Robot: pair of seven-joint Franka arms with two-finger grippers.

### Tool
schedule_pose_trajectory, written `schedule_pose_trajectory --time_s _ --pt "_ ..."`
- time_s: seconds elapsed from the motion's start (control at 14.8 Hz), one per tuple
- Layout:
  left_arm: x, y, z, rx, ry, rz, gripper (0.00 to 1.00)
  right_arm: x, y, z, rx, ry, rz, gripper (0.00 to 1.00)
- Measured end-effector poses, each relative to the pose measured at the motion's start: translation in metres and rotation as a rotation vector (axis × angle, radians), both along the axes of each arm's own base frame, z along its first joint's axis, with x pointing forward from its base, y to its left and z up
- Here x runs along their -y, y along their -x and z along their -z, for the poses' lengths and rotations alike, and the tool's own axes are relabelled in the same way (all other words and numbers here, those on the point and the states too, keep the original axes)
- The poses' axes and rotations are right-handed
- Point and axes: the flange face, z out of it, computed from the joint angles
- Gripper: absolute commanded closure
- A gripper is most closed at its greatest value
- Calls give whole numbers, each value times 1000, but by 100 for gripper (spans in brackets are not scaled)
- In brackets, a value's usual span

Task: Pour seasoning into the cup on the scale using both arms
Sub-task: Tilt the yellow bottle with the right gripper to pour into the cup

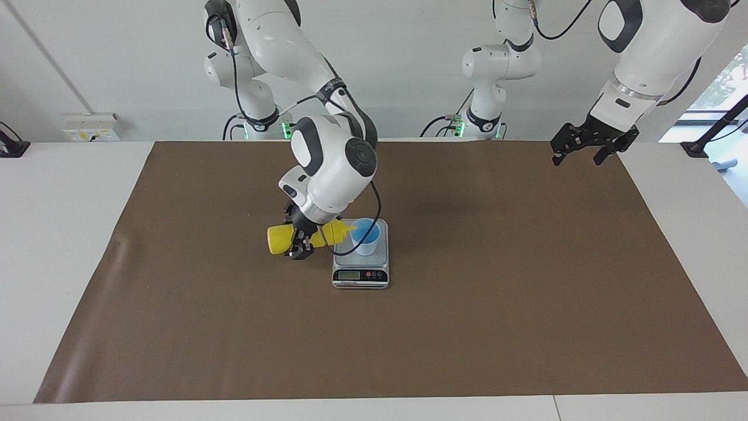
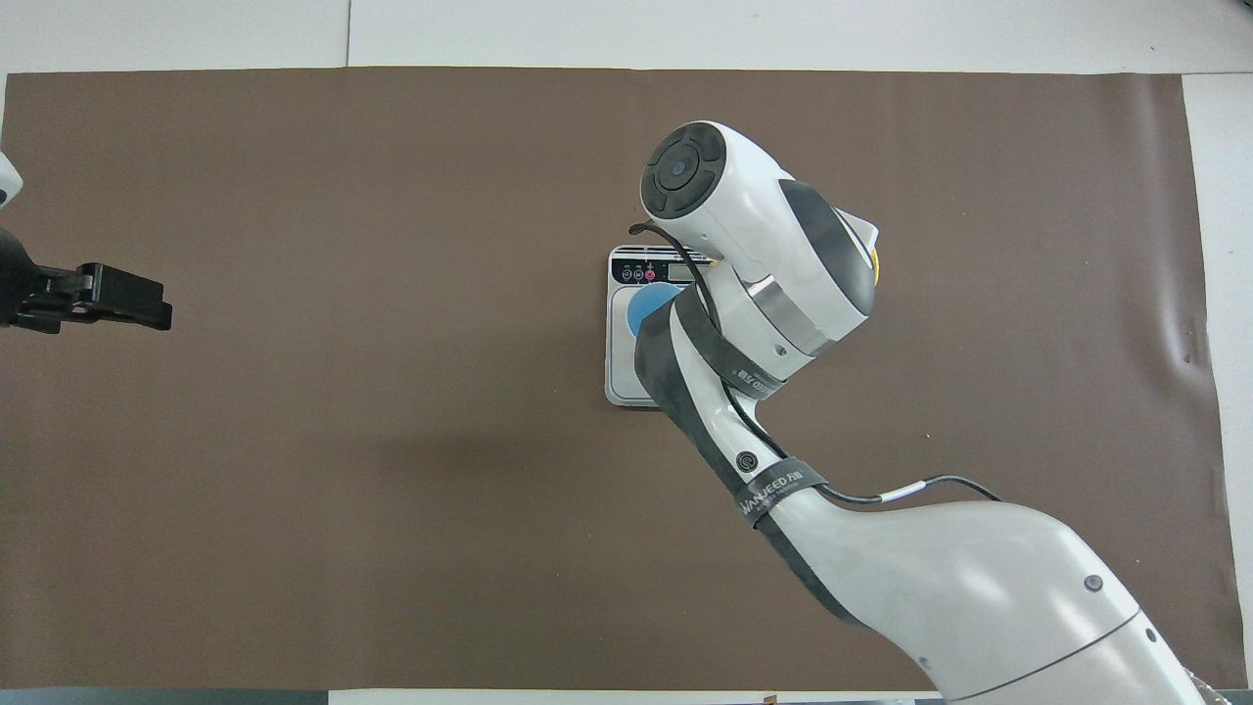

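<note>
My right gripper (image 1: pixel 299 243) is shut on the seasoning (image 1: pixel 279 238), a yellow squeeze bottle held lying almost level above the mat. Its cone nozzle points at the rim of the cup (image 1: pixel 366 237), light blue and upright on the scale (image 1: pixel 360 275). From overhead, the right wrist hides that gripper. There only a yellow sliver of the seasoning (image 2: pixel 874 264), part of the cup (image 2: pixel 648 305) and the scale's platform (image 2: pixel 623 377) show. My left gripper (image 1: pixel 577 158) hangs open and empty over the mat's edge at the left arm's end, also seen as left gripper (image 2: pixel 162 305).
A brown mat (image 1: pixel 526 292) covers most of the white table. The scale stands near its middle. Black clamps (image 1: pixel 11 146) sit at the table's ends, and a socket box (image 1: pixel 93 127) hangs on the wall.
</note>
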Motion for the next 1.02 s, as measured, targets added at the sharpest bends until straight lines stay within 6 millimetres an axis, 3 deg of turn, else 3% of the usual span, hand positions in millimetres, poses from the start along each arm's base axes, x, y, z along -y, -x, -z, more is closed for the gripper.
schedule_pose_trajectory --time_s 0.54,1.02 --pt "0 0 0 0 0 0 0 -3 -4 0 17 6 5 100" --pt "0 0 0 0 0 0 0 -21 3 7 13 11 -18 100"
